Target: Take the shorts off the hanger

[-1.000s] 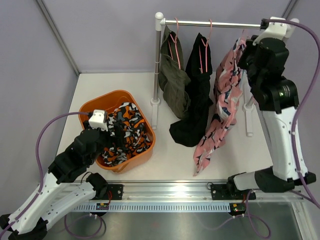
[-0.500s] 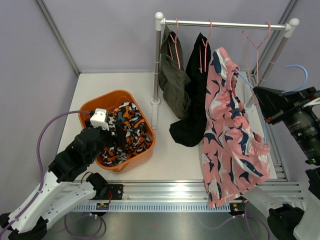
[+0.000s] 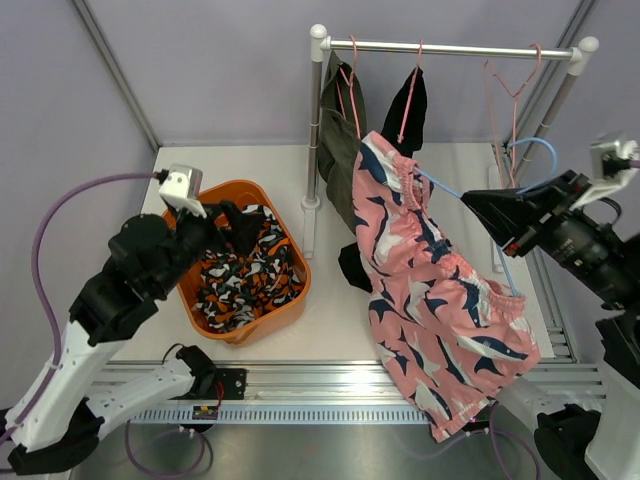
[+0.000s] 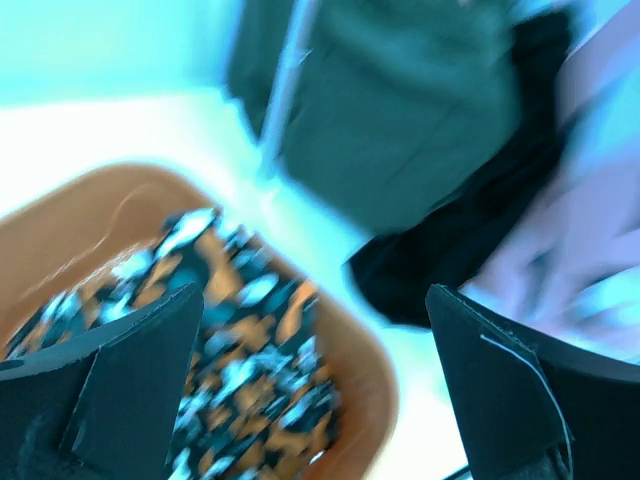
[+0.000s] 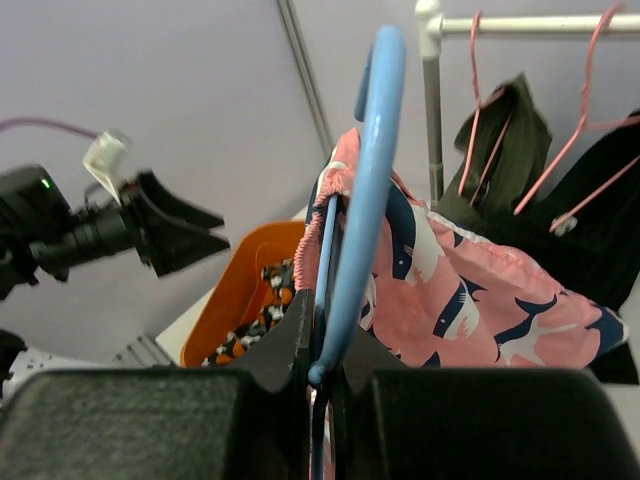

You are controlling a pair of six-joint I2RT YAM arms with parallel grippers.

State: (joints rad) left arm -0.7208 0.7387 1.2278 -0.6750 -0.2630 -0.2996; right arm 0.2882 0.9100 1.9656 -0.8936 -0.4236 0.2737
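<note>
Right jaws are pinched tight on the blue hanger (image 5: 365,180), gripping its lower shaft with the hook curling up over them (a clean, centred hold from the wrist view). The pink shorts (image 3: 440,300) hang from that hanger by the waistband, off the rail (image 3: 450,48) and in the air over the surface, the legs trailing down toward the near edge.

Left jaws are spread as wide as they go and hold nothing. They hover just above the orange tub (image 3: 290,300), where the camouflage shorts (image 3: 240,280) already lie in a heap.

So I read the step as this: get the pink pair off its hanger. I'd keep the right hold firm and level, then bring the left jaws across to the gathered waistband near the hanger's far end. Take a good bite of cloth only, not the blue bar. Then pull along the bar, not down, or the elastic will snag (it looks bunched up there). Watch the trailing legs too, since they could brush the black shorts (image 3: 405,100) behind them.

The black pair and the olive shorts (image 3: 340,150) sit on pink hangers on the rail, waiting their turn.
</note>
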